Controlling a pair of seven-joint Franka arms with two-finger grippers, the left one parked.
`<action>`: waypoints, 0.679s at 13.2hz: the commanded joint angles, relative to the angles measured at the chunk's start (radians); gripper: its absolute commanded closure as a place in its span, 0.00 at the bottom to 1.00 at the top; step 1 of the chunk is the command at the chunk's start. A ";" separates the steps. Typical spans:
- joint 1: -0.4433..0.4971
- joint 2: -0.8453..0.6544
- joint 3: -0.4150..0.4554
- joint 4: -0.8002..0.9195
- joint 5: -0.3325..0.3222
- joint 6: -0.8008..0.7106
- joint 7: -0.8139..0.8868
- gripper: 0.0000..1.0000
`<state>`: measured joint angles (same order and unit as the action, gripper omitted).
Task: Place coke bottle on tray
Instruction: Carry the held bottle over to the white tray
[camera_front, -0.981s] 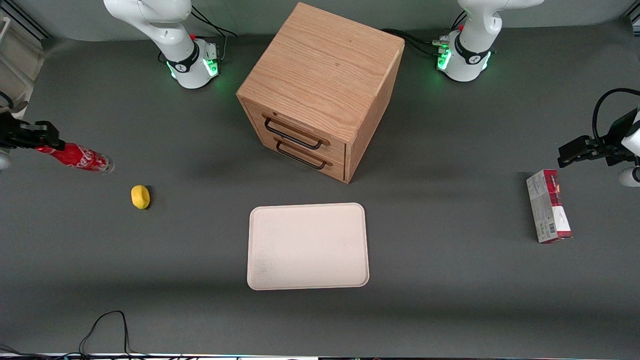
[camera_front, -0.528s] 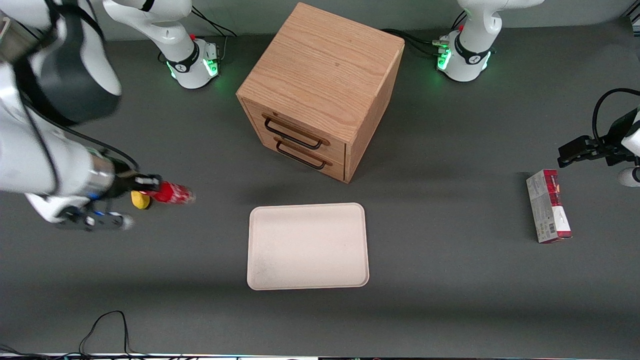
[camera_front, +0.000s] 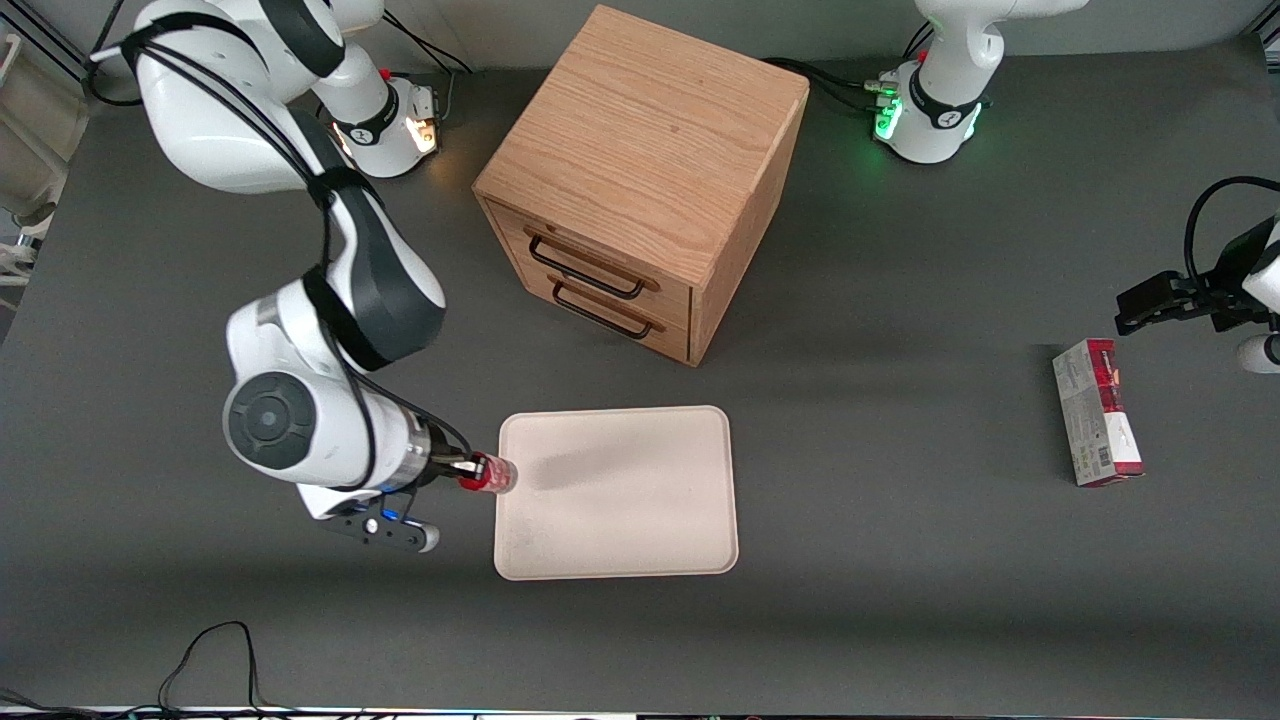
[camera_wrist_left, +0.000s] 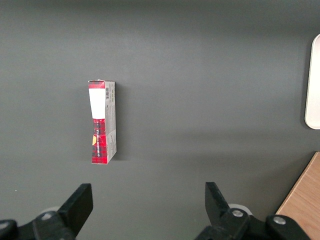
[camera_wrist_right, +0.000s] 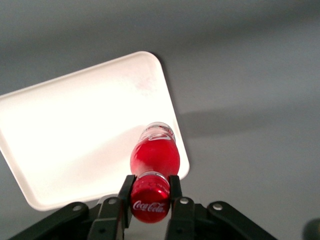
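My right gripper (camera_front: 468, 470) is shut on the red cap of the coke bottle (camera_front: 488, 473), a slim red bottle. It holds the bottle in the air at the edge of the cream-white tray (camera_front: 640, 500) that faces the working arm's end. In the right wrist view the two fingers (camera_wrist_right: 126, 192) clamp the cap of the coke bottle (camera_wrist_right: 154, 159), which hangs over the rim of the tray (camera_wrist_right: 75, 135). The bottle's base points down at the tray's edge.
A wooden two-drawer cabinet (camera_front: 645, 170) stands farther from the front camera than the tray. A red-and-grey carton (camera_front: 1097, 412) lies toward the parked arm's end; it also shows in the left wrist view (camera_wrist_left: 102, 121). The lemon-like object is hidden by the arm.
My right gripper has carried the coke bottle from the working arm's end of the table, past the yellow object, to the tray's edge. The bottle has stayed hanging base-down.
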<state>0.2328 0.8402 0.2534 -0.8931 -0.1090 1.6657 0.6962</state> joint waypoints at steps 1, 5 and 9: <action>0.051 0.075 -0.006 0.072 -0.057 0.061 0.069 1.00; 0.082 0.134 -0.009 0.079 -0.126 0.124 0.071 1.00; 0.083 0.152 -0.010 0.079 -0.156 0.146 0.068 1.00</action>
<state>0.3010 0.9685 0.2525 -0.8692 -0.2372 1.8121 0.7429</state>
